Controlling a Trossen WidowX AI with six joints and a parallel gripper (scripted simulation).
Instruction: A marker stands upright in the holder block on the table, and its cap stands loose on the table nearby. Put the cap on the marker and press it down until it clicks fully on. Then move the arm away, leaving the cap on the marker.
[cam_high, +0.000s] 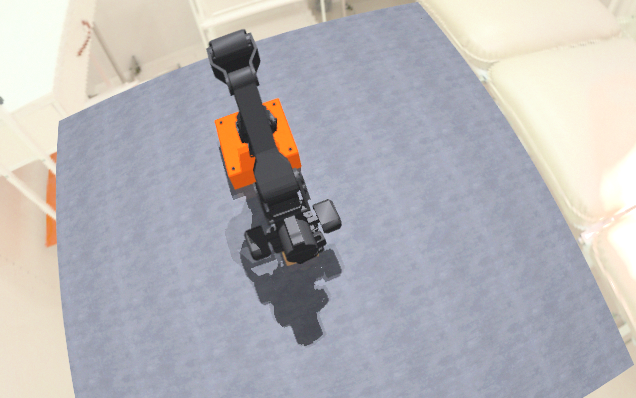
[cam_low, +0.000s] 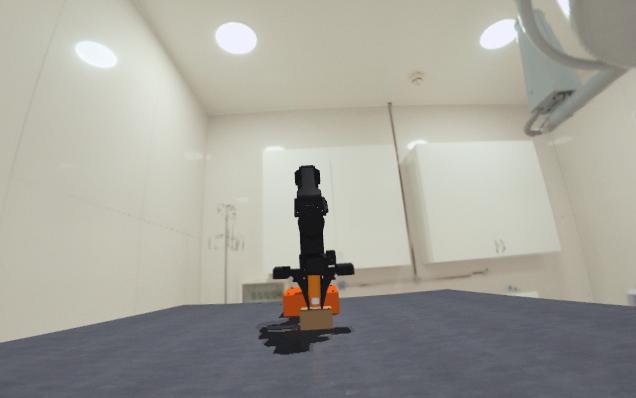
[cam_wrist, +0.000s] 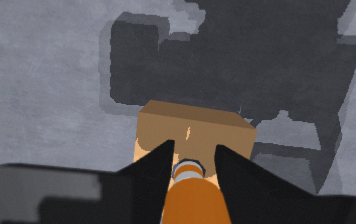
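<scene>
above the tan holder block (cam_wrist: 195, 131), the claw (cam_wrist: 189, 159) grips the orange cap (cam_wrist: 196, 202) seated over the upright marker (cam_wrist: 188, 171).

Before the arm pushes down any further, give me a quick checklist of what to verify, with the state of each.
1. Cap gripped: ok, the gripper is shut on the orange cap, a black finger on each side.
2. Cap in line with the marker: ok, the grey marker shows just below the cap in the wrist view, centered between the fingers.
3. Cap upright: ok, it stands vertical over the block in the exterior view.
4. Block flat on the table: ok, no tilt visible.
5. Cap fully seated: cannot tell; a short stretch of light marker shows between cap and block.
6. Cap's mouth around the tip: cannot tell, hidden.
</scene>
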